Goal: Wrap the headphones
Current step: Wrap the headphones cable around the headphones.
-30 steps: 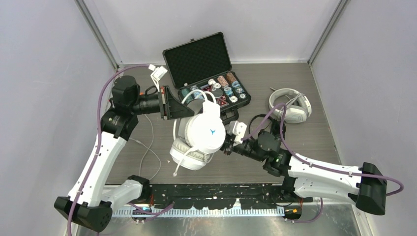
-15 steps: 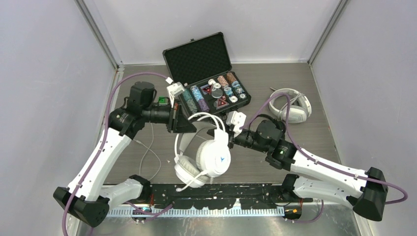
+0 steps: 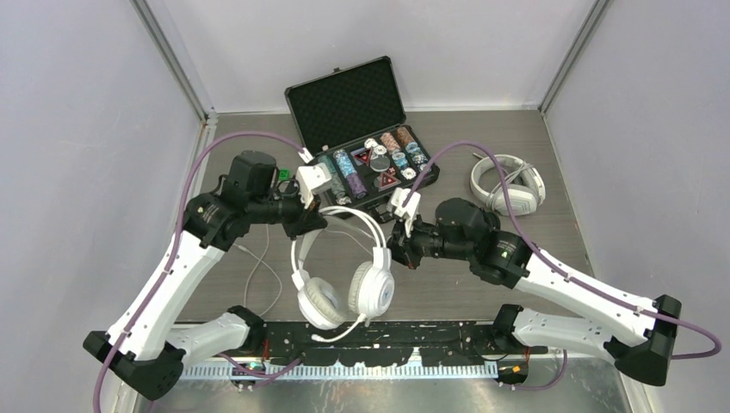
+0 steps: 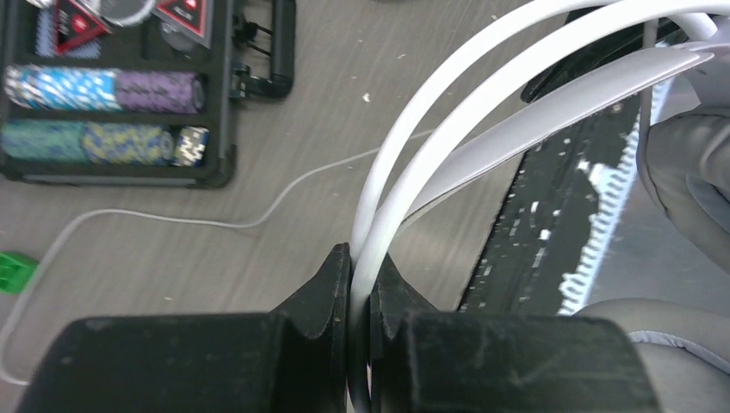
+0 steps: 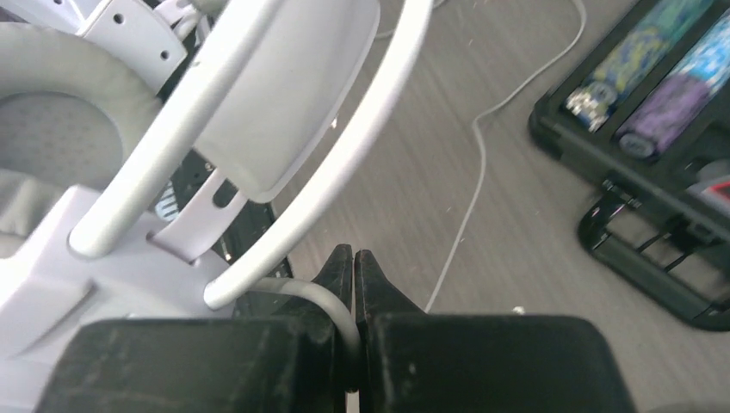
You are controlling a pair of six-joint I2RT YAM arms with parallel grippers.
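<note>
Above the near edge of the table point(image 3: 482, 129), the white round-cup headset point(image 3: 344, 275) hangs cups-down between the arms — the left gripper point(image 4: 360, 262) clenched on its thin headband point(image 4: 413, 146) to steady it, the right gripper point(image 5: 354, 256) pinching its cord point(image 5: 314, 297), likely ready for winding.

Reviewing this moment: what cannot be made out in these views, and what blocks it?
- Top view: what the right gripper pinches is too small and dark. The right wrist view shows a grey cord, its far end hidden behind the fingers.
- Left wrist view: the thin table cord runs off the left edge.
- Right wrist view: the white headphones' ear cup is blurred, cut by the left edge.
</note>
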